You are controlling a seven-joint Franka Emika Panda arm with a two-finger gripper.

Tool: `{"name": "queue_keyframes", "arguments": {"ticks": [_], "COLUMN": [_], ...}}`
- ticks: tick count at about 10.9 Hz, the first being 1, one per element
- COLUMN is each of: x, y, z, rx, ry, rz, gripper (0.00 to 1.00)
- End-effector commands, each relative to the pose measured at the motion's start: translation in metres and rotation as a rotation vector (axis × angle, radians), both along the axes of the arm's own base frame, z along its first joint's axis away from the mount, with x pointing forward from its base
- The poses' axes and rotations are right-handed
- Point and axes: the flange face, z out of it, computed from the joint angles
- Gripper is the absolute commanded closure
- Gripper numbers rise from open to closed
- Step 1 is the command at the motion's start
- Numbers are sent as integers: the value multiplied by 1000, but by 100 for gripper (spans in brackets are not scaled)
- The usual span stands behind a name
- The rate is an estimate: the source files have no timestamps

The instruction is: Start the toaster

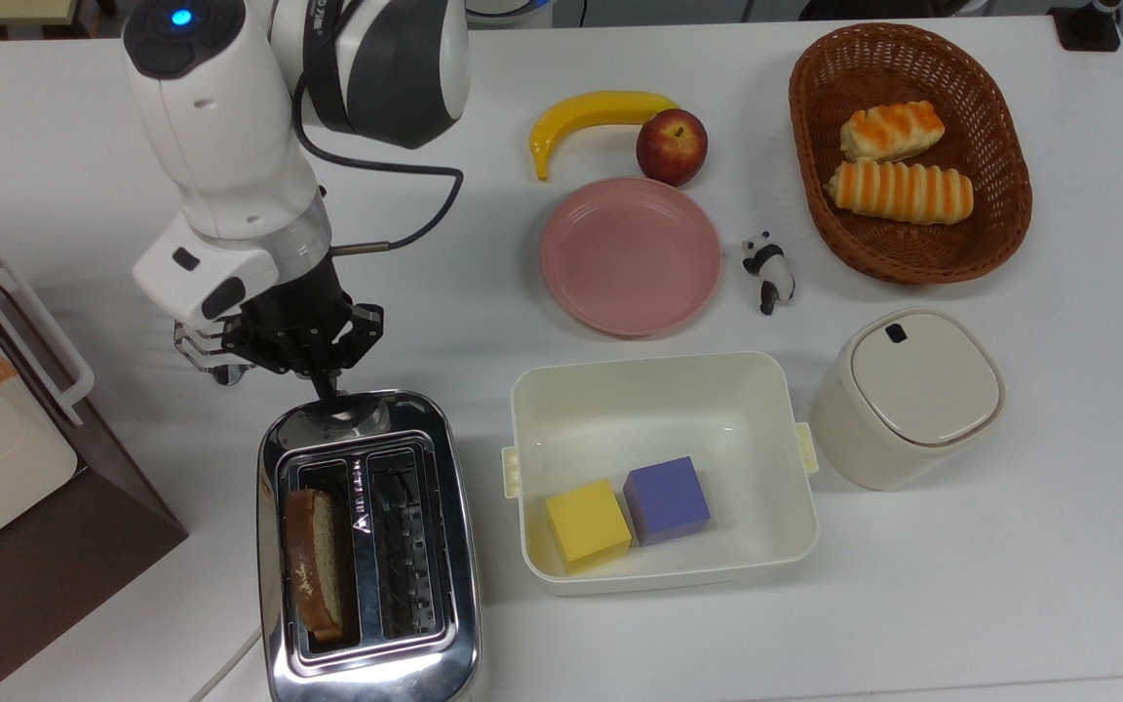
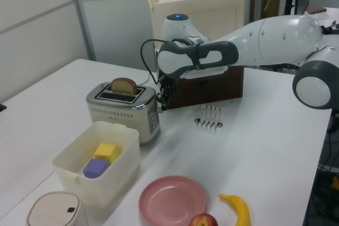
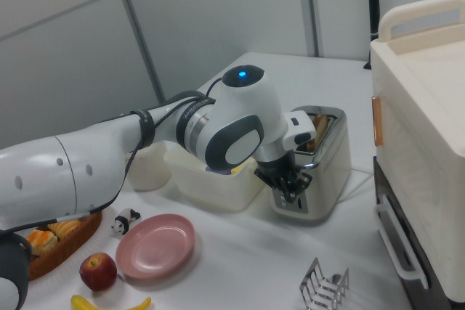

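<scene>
The white tabletop (image 1: 1010, 585) holds the toaster (image 1: 367, 546), a toast rack (image 3: 325, 286), a pink plate (image 1: 630, 255), a banana (image 1: 591, 115), an apple (image 1: 672, 146), a basket (image 1: 1000, 224), a white tub (image 1: 659, 390), a toy panda (image 1: 769, 270) and a lidded pot (image 1: 903, 400).

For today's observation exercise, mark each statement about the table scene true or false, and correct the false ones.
1. A slice of bread sits in one slot of the toaster. True.
2. The pink plate holds the apple. False: the plate is bare; the apple lies on the table beside the banana.
3. The gripper is at the toaster's lever end. True.
4. The cream bin holds three blocks. False: two, a yellow block and a purple block.
5. The wicker basket holds two bread rolls. True.
</scene>
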Motion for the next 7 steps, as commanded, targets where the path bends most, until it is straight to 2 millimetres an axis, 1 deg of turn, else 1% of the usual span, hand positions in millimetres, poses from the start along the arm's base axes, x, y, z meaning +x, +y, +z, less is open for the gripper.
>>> {"name": "queue_keyframes", "arguments": {"ticks": [1,2,3,4,5,6,7], "x": [2,2,4,8,14,14,14], "y": [13,14,15,19,20,20,19], "z": [-22,-24,-36,-44,-44,-57,-62], "rx": [17,16,16,13,2,1,-5], "ry": [10,12,27,6,-54,-48,-41], "rz": [-2,1,6,10,5,4,6], "gripper": [100,100,100,100,100,100,100]}}
